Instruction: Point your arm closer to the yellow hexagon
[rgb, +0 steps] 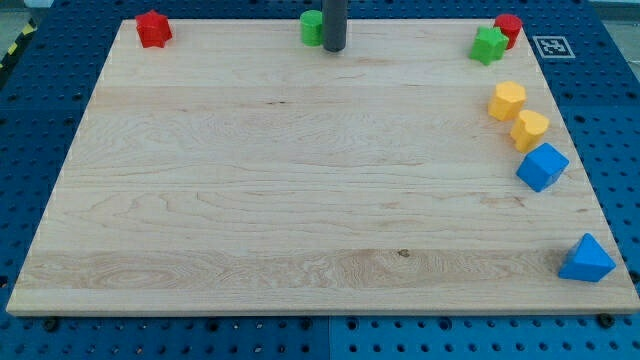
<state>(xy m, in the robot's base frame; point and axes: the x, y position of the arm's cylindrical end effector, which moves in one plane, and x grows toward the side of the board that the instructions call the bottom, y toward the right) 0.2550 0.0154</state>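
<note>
The yellow hexagon (507, 100) lies near the board's right edge, in the upper half. A second yellow block (530, 130), rounded in shape, sits just below and to the right of it, touching or nearly so. My rod comes down at the view's top centre, and my tip (334, 49) rests on the board at its top edge. A green block (312, 27) stands right beside the tip, on its left, partly hidden by the rod. The yellow hexagon is far to the right of the tip and a little lower.
A red block (153, 28) sits at the top left corner. A green star (489, 45) and a red block (509, 29) sit at the top right. A blue cube (542, 166) and a blue triangular block (586, 260) lie along the right edge.
</note>
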